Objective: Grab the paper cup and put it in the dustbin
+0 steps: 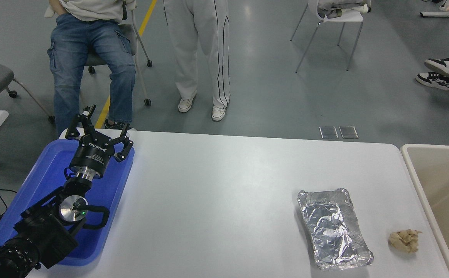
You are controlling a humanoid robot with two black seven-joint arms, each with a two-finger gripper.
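Note:
The paper cup does not show anywhere in the head view. The dustbin (412, 170), beige with a thick cream rim, stands at the table's right end, cut off by the picture's right edge. My left gripper (100, 125) is parked at the lower left over the blue tray (47, 173), its fingers spread open and empty. My right arm and gripper are out of view.
A crinkled silver foil tray (332, 227) lies at the table's front right. A crumpled tan paper wad (404, 241) lies between it and the dustbin. One person sits and another stands beyond the table's far edge; chairs stand behind.

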